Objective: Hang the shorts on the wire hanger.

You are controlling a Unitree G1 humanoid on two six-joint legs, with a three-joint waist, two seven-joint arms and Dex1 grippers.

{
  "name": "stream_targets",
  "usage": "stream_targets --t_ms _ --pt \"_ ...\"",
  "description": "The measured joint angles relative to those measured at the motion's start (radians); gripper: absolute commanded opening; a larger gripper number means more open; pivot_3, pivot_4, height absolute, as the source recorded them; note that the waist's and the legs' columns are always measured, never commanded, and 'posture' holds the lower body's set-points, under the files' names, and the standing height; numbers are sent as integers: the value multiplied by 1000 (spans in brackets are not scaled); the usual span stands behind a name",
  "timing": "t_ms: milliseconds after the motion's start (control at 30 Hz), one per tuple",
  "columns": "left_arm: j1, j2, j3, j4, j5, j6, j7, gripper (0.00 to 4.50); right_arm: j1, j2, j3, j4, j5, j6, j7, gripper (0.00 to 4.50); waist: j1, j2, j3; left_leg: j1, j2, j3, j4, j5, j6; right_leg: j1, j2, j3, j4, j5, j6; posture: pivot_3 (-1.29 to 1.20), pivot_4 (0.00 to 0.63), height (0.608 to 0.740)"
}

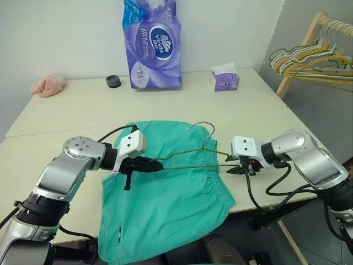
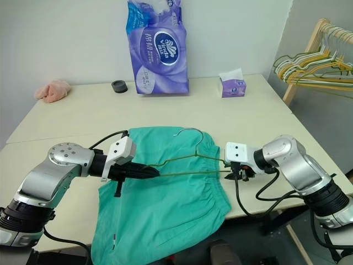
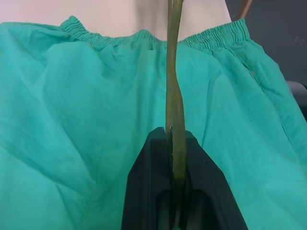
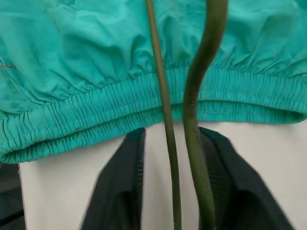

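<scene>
The teal-green shorts lie flat on the table, elastic waistband towards the right, one leg hanging over the front edge. Just above them hovers the thin olive wire hanger, its hook pointing to the far side. My left gripper is shut on the hanger's left corner. At the hanger's right corner is my right gripper, just past the waistband. Its fingers stand apart on either side of the two wires, with gaps showing.
A tall purple tissue pack, a small purple tissue box, a black round object and a pink cloth lump stand along the back. A wooden rack with bunched hangers is at the far right. The table's edge runs under my right arm.
</scene>
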Motion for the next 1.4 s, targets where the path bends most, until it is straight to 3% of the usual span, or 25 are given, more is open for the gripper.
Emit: stream_targets --t_ms 67,100,333,600,1033,1200,1400 --pt "0 0 0 0 3 -8 0 0 0 4 1 0 0 2 0 146 0 0 0 0 0 0 0 0 0 0 0 0 0 0 0 -189 69 740" --pt "1 0 0 1 6 -13 2 0 0 6 2 -1 0 2 3 67 0 0 0 0 0 0 0 0 0 0 0 0 0 0 0 -189 69 740" --pt "16 -2 -1 23 47 -75 12 0 0 17 8 -15 4 37 6 67 0 0 0 0 0 0 0 0 0 0 0 0 0 0 0 -197 71 740" --pt "12 -72 51 156 66 -107 131 2166 31 25 -48 -23 48 131 -29 0 0 0 0 0 0 -1 1 0 0 0 0 0 0 0 0 -206 74 740" --pt "48 -90 362 275 -119 80 258 2166 143 -22 -244 45 166 316 -110 0 0 0 0 0 0 -1 1 0 0 0 -1 0 1 0 0 -214 74 740" --pt "133 -87 356 192 -178 158 206 2166 271 -103 -354 52 202 355 -133 0 2 -1 1 -2 -1 -1 1 0 0 0 -2 -1 0 0 0 -239 81 740" --pt "75 -80 318 166 -208 203 152 2166 467 -196 -442 -17 258 408 -132 0 -2 -1 1 0 0 0 1 0 0 1 1 -1 0 0 1 -264 82 740"
